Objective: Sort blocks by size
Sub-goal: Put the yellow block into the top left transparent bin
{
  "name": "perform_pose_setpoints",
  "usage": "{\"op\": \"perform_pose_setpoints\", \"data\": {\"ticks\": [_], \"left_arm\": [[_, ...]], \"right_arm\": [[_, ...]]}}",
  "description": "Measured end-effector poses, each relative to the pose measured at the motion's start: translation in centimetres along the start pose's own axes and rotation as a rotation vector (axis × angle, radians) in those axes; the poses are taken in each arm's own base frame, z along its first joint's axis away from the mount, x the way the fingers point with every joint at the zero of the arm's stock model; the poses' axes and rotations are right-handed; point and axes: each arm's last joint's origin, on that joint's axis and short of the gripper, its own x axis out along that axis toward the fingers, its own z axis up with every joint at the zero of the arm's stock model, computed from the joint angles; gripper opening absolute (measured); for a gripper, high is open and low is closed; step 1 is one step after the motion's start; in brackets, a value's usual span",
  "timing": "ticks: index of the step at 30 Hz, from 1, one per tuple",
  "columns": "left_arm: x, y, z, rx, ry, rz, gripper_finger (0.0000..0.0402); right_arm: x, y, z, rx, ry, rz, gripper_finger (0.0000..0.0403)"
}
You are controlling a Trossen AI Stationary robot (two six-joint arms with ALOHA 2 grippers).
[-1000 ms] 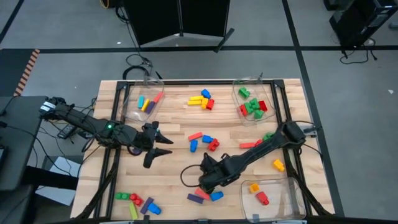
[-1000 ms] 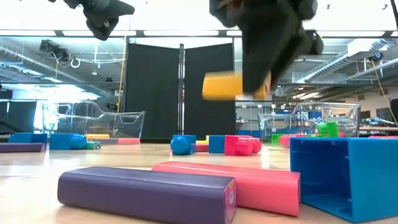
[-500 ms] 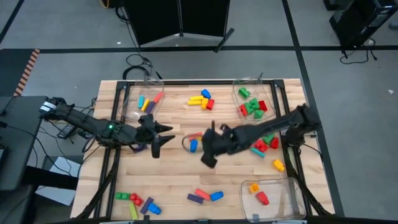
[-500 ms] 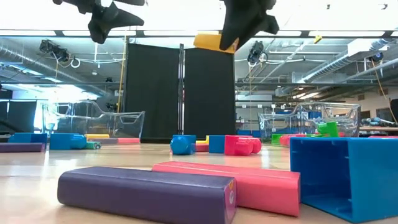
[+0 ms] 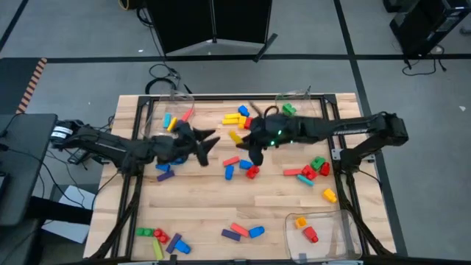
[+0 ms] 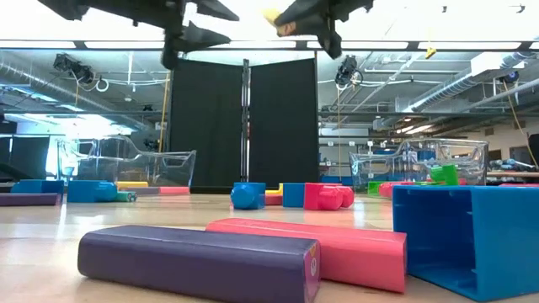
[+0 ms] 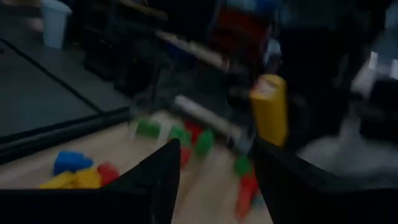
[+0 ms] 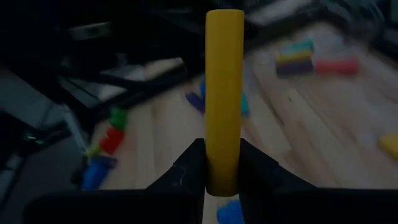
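Wooden table (image 5: 206, 199) fills the middle of the high view, with both dark arms reaching in over its far half and nearly meeting above the centre. Clear plastic bins sit at three places: one at the far left (image 5: 158, 118) holding a few long bars, one at the far right (image 5: 313, 110) with green and red bricks, and one at the near right (image 5: 335, 228) with an orange and a red stub. Loose blocks lie scattered in clusters: yellow, blue and red ones at the far centre (image 5: 237, 118), a blue and red group mid-table (image 5: 241, 168), red and green ones to the right (image 5: 313, 169), a mixed group at the near left corner (image 5: 162, 240), and a purple bar, a red bar and a blue brick at the near edge (image 5: 243, 232). The right gripper (image 5: 246, 143) hangs above the table's centre, its fingers pinching a long yellow bar (image 8: 224, 93) by one end, the bar standing straight out from between them. The left gripper (image 5: 206, 140) hovers just beside it, pointing toward the bar, its fingers (image 7: 163, 180) spread apart and holding nothing.
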Motion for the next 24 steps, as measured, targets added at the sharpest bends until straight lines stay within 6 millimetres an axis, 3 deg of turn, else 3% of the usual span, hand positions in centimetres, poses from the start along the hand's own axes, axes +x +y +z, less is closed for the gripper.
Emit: {"op": "perform_pose_setpoints", "data": {"ticks": [6,13,24], "left_arm": [[2.0,1.2,1.8,-0.167,-0.202,-0.023,0.0204],[3.2,2.0,2.0,-0.238,-0.241,-0.084,0.0204],[5.9,0.1,3.0,-0.205,-0.264,-0.115,0.0203]], "right_arm": [[-1.2,-1.9,1.6,0.007,-0.043,0.043,0.0069],[-1.6,-4.3,2.5,0.068,-0.024,0.101,0.0069],[-2.0,-5.5,3.4,0.091,-0.058,0.146,0.0069]]}}
